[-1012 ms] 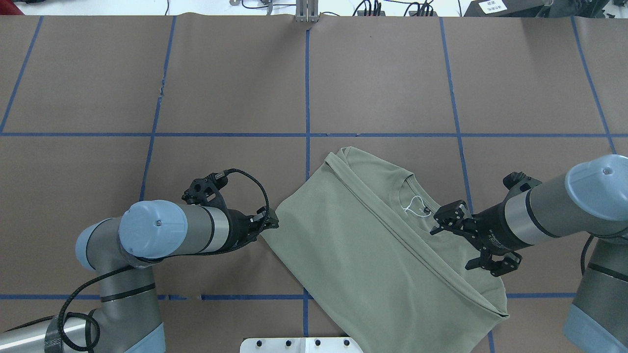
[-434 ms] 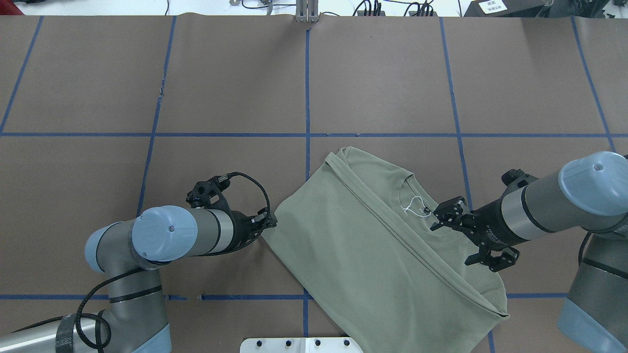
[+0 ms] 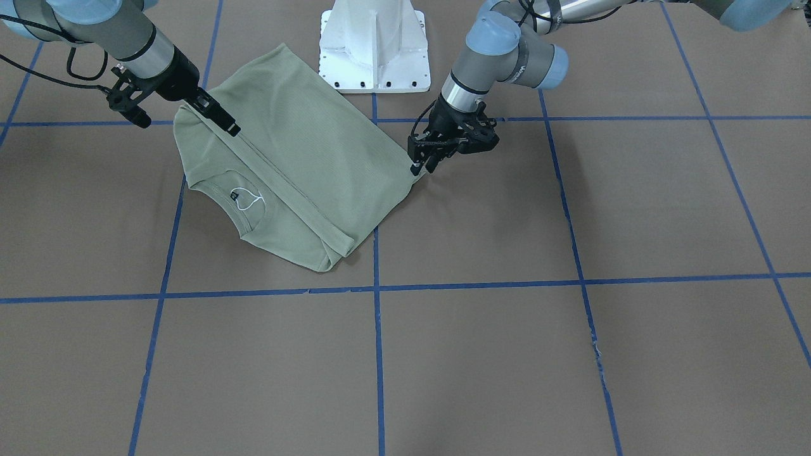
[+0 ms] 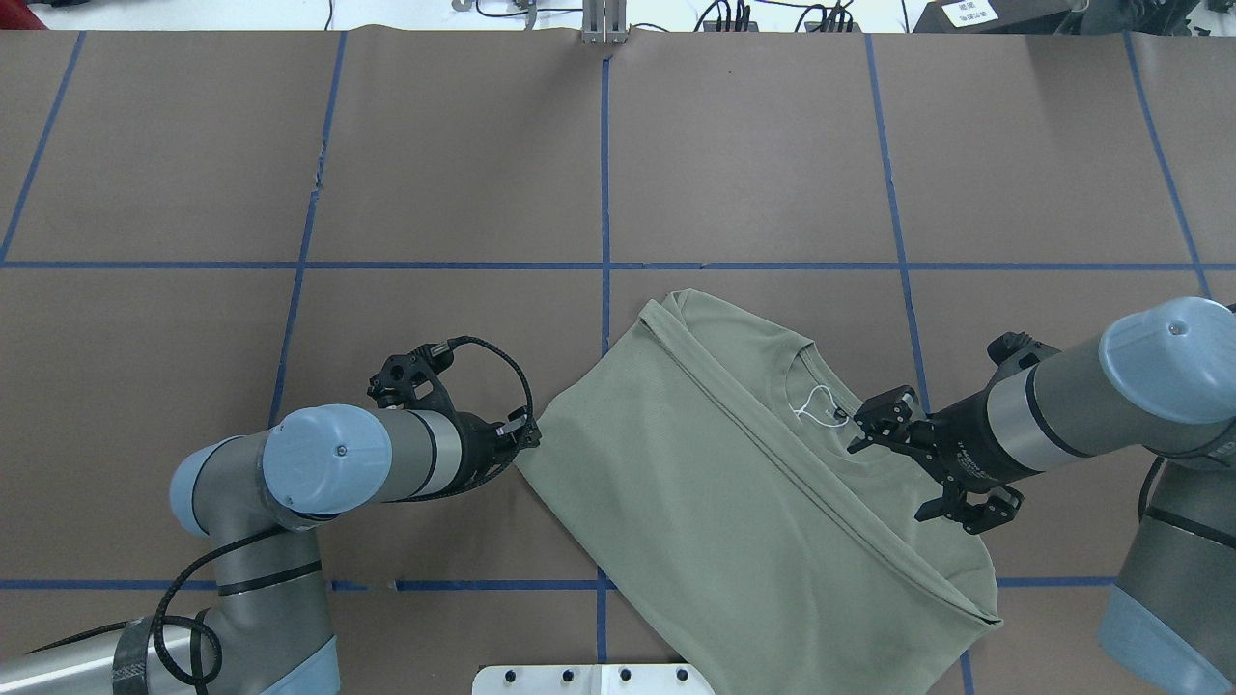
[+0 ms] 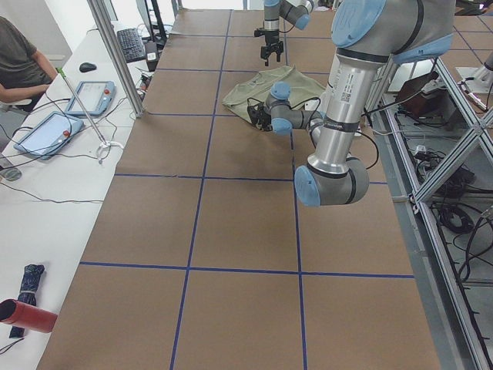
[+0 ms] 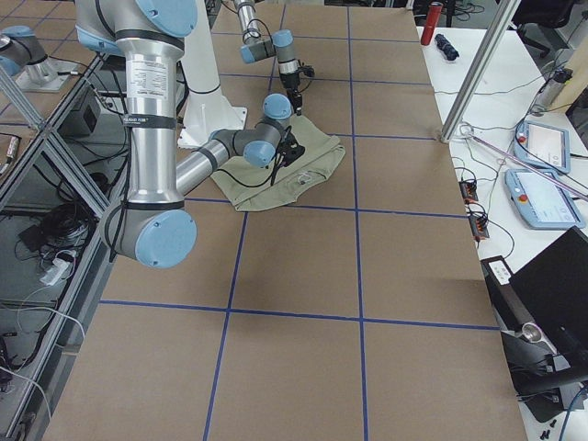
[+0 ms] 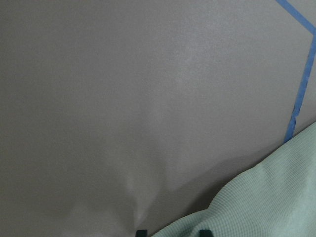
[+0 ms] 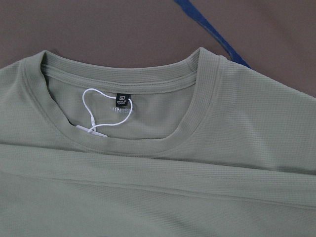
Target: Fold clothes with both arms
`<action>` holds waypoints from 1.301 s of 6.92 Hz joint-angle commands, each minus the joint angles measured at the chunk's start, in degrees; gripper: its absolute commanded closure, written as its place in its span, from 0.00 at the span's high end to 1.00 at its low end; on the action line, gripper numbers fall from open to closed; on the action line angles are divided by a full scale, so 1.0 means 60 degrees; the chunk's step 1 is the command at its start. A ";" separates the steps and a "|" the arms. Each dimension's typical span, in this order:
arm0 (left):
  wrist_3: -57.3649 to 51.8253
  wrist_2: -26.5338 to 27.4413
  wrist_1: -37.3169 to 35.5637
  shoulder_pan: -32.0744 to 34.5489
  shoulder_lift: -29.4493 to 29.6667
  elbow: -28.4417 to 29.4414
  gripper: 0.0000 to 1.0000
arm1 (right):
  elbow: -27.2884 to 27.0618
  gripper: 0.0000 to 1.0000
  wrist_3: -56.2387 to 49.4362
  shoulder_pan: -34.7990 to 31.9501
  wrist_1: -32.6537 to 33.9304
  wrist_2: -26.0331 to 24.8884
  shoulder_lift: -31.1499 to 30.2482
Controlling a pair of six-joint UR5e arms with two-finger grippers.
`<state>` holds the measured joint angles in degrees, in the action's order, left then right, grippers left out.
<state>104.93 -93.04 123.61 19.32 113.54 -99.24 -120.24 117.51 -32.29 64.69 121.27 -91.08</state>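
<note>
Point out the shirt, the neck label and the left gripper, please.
shirt [image 4: 695, 502]: overhead view, middle of the folded body.
neck label [image 8: 122, 99]: right wrist view, the black tag inside the collar.
left gripper [image 3: 422, 166]: front-facing view, between the fingertips, at the shirt's corner.

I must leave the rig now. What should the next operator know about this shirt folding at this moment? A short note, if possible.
Left gripper: jaws a little apart at the shirt's corner, cloth edge between them.
Right gripper: jaws wide open over the shirt beside the collar, holding nothing.
Shirt: flat on the table, diagonal, near the white pedestal, collar up.
Done: one side appears folded over lengthways; no sleeves show.
Left: grip both ends, probably fold crosswise.
</note>
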 commanded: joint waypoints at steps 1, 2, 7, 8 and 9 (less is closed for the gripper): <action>-0.0637 -0.0020 -0.0021 0.0336 -0.0012 -0.0071 0.00 | 0.0000 1.00 0.0000 -0.0008 0.0000 -0.0041 0.0019; -0.1759 -0.0035 -0.0036 0.1020 0.0003 0.0030 0.00 | 0.0015 1.00 0.0000 -0.0052 0.0000 -0.0041 0.0020; -0.3557 -0.0152 0.2765 0.4291 0.4182 0.7290 0.00 | 0.0117 1.00 -0.0058 -0.0827 0.0000 -0.0477 0.0531; -0.3848 -0.0254 0.3212 0.4598 0.4656 0.8196 0.00 | 0.0161 1.00 -0.0146 -0.0887 0.0000 -0.1147 0.0750; -0.3865 -0.0371 0.3259 0.4718 0.4777 0.8495 0.00 | 0.0277 1.00 -0.0161 -0.0873 0.0000 -0.1618 0.0897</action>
<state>82.42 -94.52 141.08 46.15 139.90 -53.13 -119.22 116.81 -37.29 64.69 115.22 -86.92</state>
